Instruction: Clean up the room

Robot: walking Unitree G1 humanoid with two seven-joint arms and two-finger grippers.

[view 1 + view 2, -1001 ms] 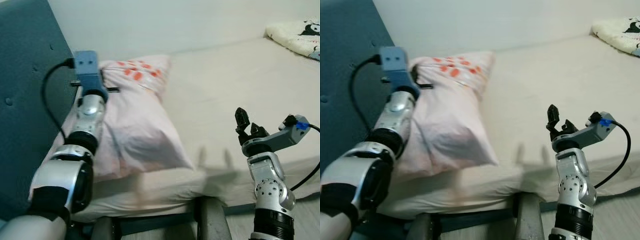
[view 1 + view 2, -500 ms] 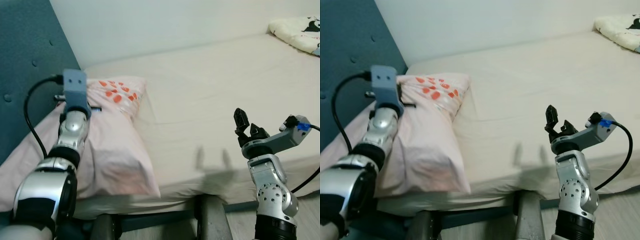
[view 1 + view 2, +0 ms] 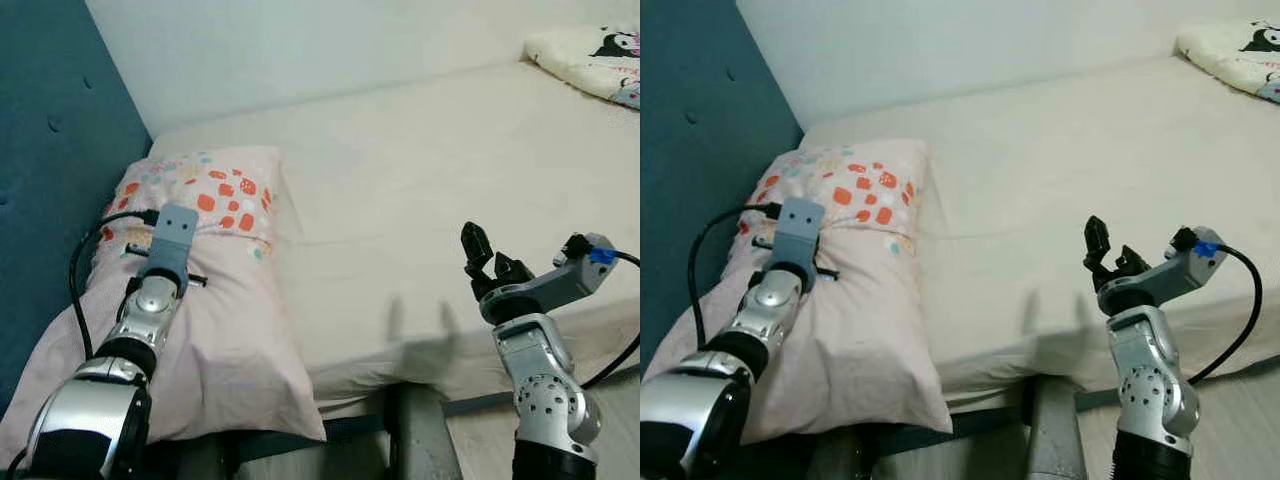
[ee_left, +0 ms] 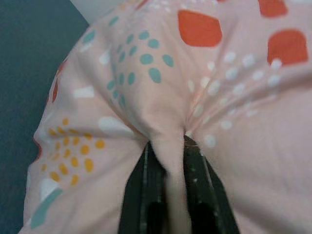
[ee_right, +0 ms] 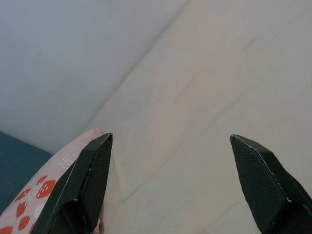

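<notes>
While on bed (image 3: 420, 190) (cream): gripper-pinched pillow (image 4: 165, 97).

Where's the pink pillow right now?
The pink pillow lies at the head of the bed on the robot's left, beside the blue headboard, pinched by the left end effector.

The pillow (image 3: 200, 290) is soft pink cloth, matt, with printed orange and teal spots. It wrinkles where my left gripper (image 4: 166, 146) pinches a fold between matt black plastic fingers. The bed (image 3: 420, 200) has a smooth cream cloth sheet with a few creases. The headboard (image 3: 40, 160) at the bed's left edge is teal padded fabric. My arms are shiny silver metal.
</notes>
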